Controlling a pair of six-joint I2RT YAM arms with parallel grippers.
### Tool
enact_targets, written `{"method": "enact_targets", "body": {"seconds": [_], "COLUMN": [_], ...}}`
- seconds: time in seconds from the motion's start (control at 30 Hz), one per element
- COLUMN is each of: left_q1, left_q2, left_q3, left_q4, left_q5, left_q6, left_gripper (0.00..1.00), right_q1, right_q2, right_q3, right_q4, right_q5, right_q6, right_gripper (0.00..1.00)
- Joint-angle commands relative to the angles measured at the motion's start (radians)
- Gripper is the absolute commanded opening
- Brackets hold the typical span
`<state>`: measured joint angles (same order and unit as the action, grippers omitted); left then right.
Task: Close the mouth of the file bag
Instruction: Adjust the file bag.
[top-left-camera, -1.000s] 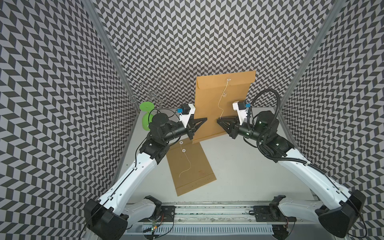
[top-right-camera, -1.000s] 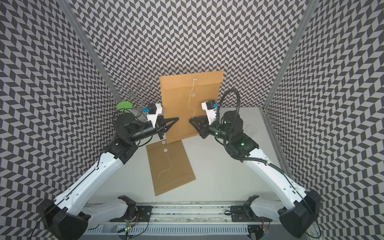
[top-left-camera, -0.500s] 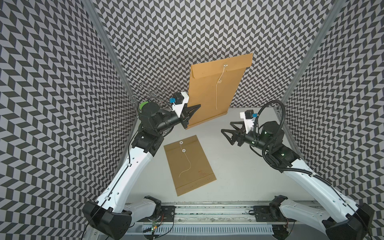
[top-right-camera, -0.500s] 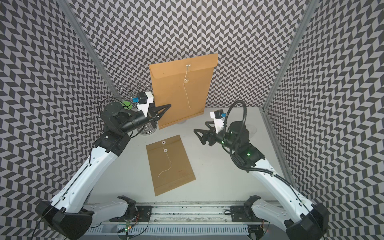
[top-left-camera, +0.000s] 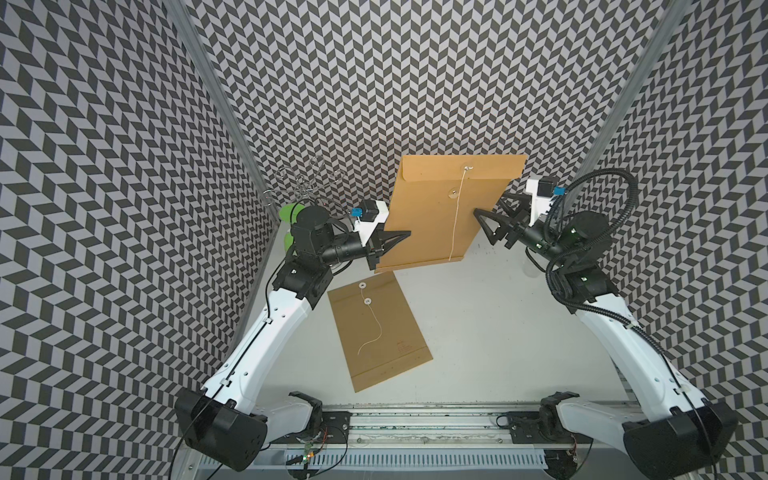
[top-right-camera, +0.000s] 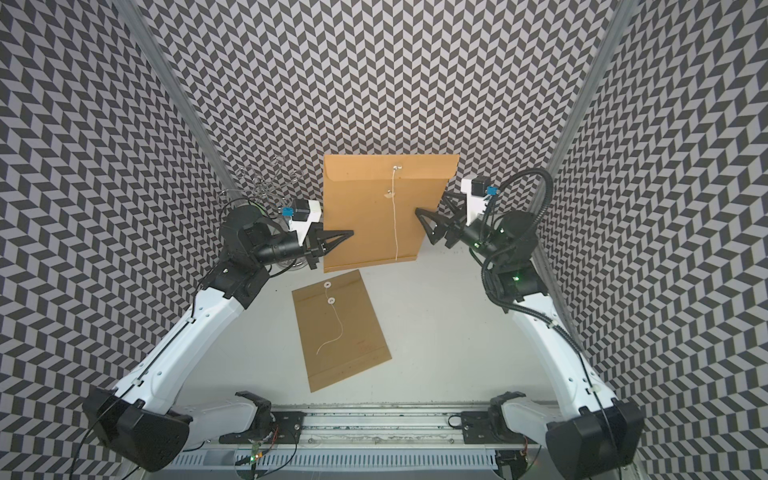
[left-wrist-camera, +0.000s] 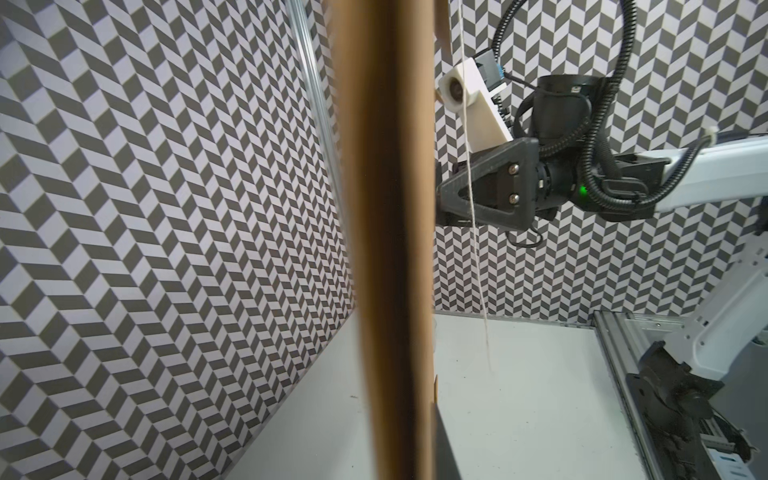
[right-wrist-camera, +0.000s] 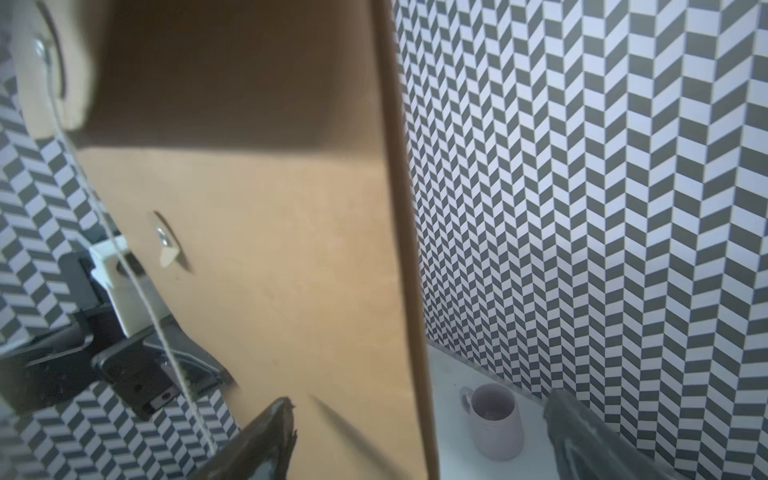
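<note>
The left gripper (top-left-camera: 404, 235) is clamping shut on the left edge of the file bag (top-left-camera: 432, 216), holding it upright above the counter (top-left-camera: 498, 324) near the back wall; the right gripper (top-left-camera: 488, 208) is gaping wide, its jaws straddling the bag's right edge without closing on it; the flap (top-left-camera: 424, 170) is lying folded over the mouth, but the string (top-left-camera: 456, 226) is dangling loose, not wound round the lower button (top-left-camera: 452, 192); the fastening looks wholly undone; a second bag (top-left-camera: 380, 328) is lying flat on the counter.

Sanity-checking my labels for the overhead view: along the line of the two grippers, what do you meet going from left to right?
green object → left gripper → lifted file bag → right gripper
</note>
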<state>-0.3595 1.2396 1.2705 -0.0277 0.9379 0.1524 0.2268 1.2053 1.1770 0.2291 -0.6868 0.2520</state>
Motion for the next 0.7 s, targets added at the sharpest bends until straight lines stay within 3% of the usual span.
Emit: {"method": "enact_targets", "body": {"seconds": [0.0,0.07,0.13,0.27,0.4,0.53,0.67], "left_q1": [0.006,0.016,0.022,0.053,0.133,0.171,0.185], "left_q2": [-0.008,-0.006,0.001,0.050,0.115,0.193,0.245], "left_q3": [-0.008,-0.025,-0.040,-0.048,-0.021,0.043,0.088], "left_q4": [0.034,0.063,0.098,0.121,0.162,0.242,0.250], "left_q5": [0.084,0.084,0.067,0.033,0.106,0.186,0.244], "left_q6": [0.000,-0.028,-0.063,-0.100,-0.158,-0.246,-0.246], "left_gripper": [0.00,0.00,0.03,0.38,0.53,0.54,0.52], "right_q1": [-0.017,-0.024,-0.031,-0.040,-0.046,-0.047,-0.047], "right_q2": [0.026,0.029,0.034,0.076,0.149,0.219,0.260], "right_q3": [0.021,0.012,0.004,0.019,0.017,0.013,0.031], "right_q4": [0.098,0.125,0.151,0.143,0.153,0.200,0.179], "right_q5": [-0.222,-0.273,-0.305,-0.326,-0.348,-0.406,-0.419], "right_q6": [0.025,0.050,0.071,0.065,0.067,0.092,0.081], "right_gripper": [0.69,0.39,0.23,0.00,0.00,0.00,0.00]}}
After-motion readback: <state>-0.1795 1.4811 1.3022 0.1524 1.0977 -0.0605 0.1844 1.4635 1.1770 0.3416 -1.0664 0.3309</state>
